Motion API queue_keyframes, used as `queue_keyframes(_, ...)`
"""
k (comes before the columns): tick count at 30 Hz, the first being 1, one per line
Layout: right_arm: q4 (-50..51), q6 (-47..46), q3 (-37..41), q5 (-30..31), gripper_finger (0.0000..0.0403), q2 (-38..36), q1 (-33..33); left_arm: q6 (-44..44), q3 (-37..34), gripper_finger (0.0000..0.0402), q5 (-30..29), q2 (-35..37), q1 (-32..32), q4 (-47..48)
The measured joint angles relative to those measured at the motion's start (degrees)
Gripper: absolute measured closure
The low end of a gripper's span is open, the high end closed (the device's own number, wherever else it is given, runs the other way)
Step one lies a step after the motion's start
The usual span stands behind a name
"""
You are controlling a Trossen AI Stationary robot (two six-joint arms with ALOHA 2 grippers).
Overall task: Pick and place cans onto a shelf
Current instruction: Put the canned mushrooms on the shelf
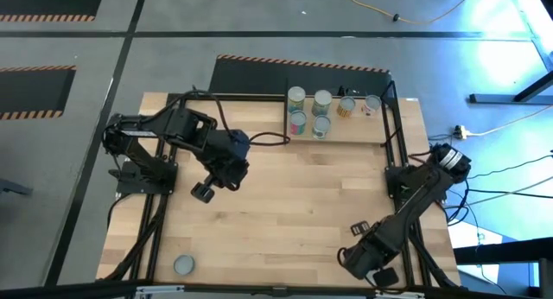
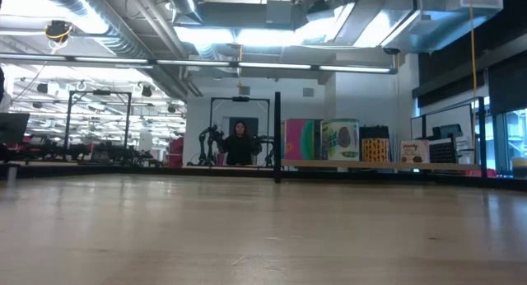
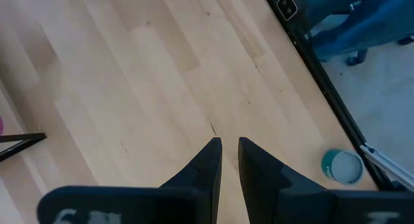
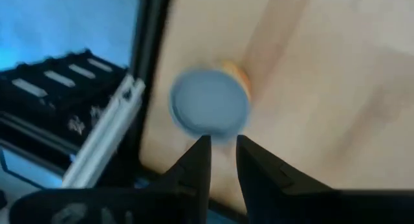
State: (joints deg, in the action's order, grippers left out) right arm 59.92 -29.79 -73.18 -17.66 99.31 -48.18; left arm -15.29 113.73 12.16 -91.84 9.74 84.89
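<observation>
Several cans (image 1: 309,111) stand upright on the light wood shelf (image 1: 354,133) at the table's far right; the low view shows them too (image 2: 339,141). A teal can (image 1: 183,264) stands at the near left corner and shows in the left wrist view (image 3: 343,166). A can with a silver top and orange label (image 4: 210,107) stands by the near right rail, hidden under my right arm in the high view. My right gripper (image 1: 381,276) (image 4: 223,141) is open, its tips at this can's top rim. My left gripper (image 1: 205,191) (image 3: 229,143) is part open and empty above mid-table. My right gripper's open fingertips (image 4: 202,146) come down at the silver top's near rim (image 4: 217,134). The view is blurred, and I cannot tell whether they touch it. The can stands upright on the table.
Black frame rails run along the table's left (image 1: 155,230) and right (image 1: 399,152) sides. A thin black panel (image 2: 277,137) stands at the shelf's left end. A person (image 2: 240,143) stands far behind the table. Bare tabletop (image 1: 294,204) lies between the arms.
</observation>
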Motion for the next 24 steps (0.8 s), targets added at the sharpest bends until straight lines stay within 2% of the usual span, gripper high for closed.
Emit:
queue_keyframes(3,-6.7,-1.2,3.4,0.1,0.0327,0.0,-0.7,0.0,0.0,0.0357,0.0,0.0,0.2,0.0)
queue_keyframes(7,-7.5,-4.0,6.7,2.9,0.0327,0.0,-1.2,0.2,0.0,0.0357,0.0,0.0,0.2,0.0)
queue_keyframes(24,-19.4,-5.9,15.7,2.7,0.0327,-0.2,-1.1,1.6,0.0,0.0357,-0.9,0.0,0.2,-0.1)
